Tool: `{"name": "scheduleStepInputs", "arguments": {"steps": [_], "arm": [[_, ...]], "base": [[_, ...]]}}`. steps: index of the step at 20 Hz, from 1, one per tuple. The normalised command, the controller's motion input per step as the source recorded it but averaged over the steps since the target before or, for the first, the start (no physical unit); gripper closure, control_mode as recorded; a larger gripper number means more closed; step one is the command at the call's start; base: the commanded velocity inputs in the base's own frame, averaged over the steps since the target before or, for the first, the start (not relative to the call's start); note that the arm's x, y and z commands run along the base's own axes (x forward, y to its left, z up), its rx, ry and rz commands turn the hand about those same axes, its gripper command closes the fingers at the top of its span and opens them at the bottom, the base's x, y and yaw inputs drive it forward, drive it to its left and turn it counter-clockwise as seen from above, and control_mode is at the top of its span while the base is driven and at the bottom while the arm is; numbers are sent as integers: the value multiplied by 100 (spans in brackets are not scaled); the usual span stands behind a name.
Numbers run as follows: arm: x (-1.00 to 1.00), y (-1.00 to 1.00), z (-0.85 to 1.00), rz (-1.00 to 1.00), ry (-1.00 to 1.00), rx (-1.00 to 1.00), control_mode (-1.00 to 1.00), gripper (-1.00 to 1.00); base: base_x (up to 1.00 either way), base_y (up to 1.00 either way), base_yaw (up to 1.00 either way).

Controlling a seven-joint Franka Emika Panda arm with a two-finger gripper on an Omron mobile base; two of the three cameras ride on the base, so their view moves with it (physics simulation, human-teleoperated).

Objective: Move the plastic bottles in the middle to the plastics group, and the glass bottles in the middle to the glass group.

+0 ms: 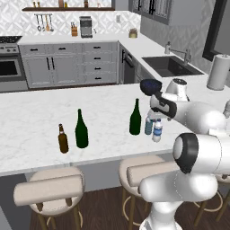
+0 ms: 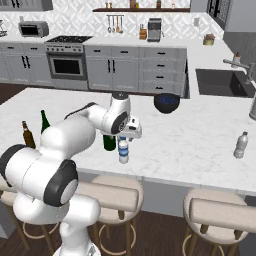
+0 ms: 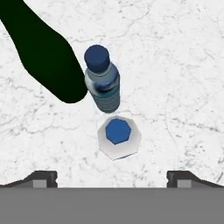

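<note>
Hand view: spread hand point(image 3: 112, 177) above a faceted clear bottle point(image 3: 118, 137), ribbed bluish bottle point(image 3: 103, 83) beside, on veined marble point(image 3: 175, 78).

I saw a white marble counter point(image 1: 40, 112) veined grey, two dark green wine bottles, a brown beer bottle point(image 1: 63, 139) with pale label, a bluish-teal water bottle point(image 3: 103, 83), a clear bottle point(image 3: 118, 137) capped blue from above.
</note>
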Motion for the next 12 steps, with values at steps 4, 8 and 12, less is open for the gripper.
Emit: {"name": "scheduleStepInputs", "arguments": {"steps": [4,8,12], "arm": [[34,0,-22,1,-1,0,-100,-100],[31,0,-19,1,0,0,-100,-100],[4,0,-12,5,-3,0,-100,-100]], "base": [[0,0,0],[0,0,0],[0,0,0]]}}
